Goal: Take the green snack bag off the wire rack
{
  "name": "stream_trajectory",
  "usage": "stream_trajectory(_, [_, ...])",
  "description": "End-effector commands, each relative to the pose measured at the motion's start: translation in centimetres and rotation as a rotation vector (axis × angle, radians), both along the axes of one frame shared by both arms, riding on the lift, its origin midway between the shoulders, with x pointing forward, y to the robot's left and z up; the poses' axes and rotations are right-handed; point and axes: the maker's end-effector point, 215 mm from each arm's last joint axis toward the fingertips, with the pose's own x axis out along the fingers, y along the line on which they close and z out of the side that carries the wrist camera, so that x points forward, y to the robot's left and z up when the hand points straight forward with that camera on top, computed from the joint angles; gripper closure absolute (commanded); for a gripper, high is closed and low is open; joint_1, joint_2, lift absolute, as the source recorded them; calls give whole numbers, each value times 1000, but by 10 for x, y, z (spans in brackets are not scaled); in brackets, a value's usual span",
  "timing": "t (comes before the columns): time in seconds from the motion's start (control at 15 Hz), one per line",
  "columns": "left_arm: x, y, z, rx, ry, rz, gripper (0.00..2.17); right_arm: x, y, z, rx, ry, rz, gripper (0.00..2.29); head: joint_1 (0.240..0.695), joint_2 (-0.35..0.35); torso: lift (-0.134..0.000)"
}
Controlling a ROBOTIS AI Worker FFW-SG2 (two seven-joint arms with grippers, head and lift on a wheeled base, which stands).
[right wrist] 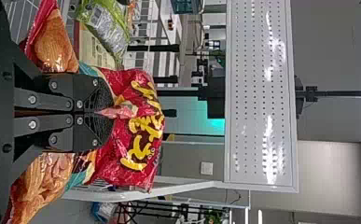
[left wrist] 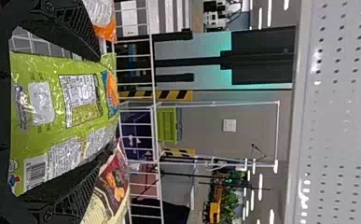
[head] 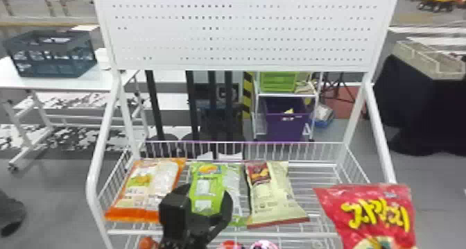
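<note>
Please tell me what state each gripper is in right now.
Left gripper: open, green bag between its fingers.
Right gripper: closed, holding the red bag.

Yellow lettering (head: pixel 376 213) on red bag (head: pixel 333 202)

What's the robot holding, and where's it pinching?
The right tool pinches the red bag near its middle; the left tool is open around the green bag.

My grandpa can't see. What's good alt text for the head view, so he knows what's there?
The robot's left gripper, fingers apart, is at a green snack bag on a white wire rack. An orange-edged bag lies left of it, a cream bag right, a red bag farther right, and a white pegboard rises behind.
</note>
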Motion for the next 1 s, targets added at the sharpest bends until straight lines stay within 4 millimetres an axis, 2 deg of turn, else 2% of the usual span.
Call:
stream_trajectory(0.0, [24,-6,-16,4,36,6,103,0,0,-1,-1,0,1,2233,499,0,0])
stream_trajectory(0.27, [47,4,-44,27,96,28,103,0,-1,-1,-2,1,1,2233,499,0,0])
stream_trajectory(0.4, [47,6,-56,43,126,25,120,1,-1,-2,-3,3,2,2233,499,0,0])
stream_trajectory(0.53, [46,6,-64,55,148,21,262,2,0,-2,-1,3,1,2233,499,0,0])
stream_trajectory(0.6, [45,6,-65,56,152,19,421,2,0,-2,-1,2,1,2233,499,0,0])
stream_trajectory(0.67, [43,7,-69,63,162,18,707,2,-1,-1,-2,1,0,2233,499,0,0])
stream_trajectory(0.8, [42,9,-65,60,156,34,1609,3,-1,-1,-1,0,0,2233,499,0,0])
stream_trajectory(0.87, [41,7,-59,52,147,37,1899,3,-1,-1,-1,0,-2,2233,499,0,0])
stream_trajectory(0.93, [38,7,-58,49,149,35,1922,3,-1,0,-1,-2,-1,2233,499,0,0])
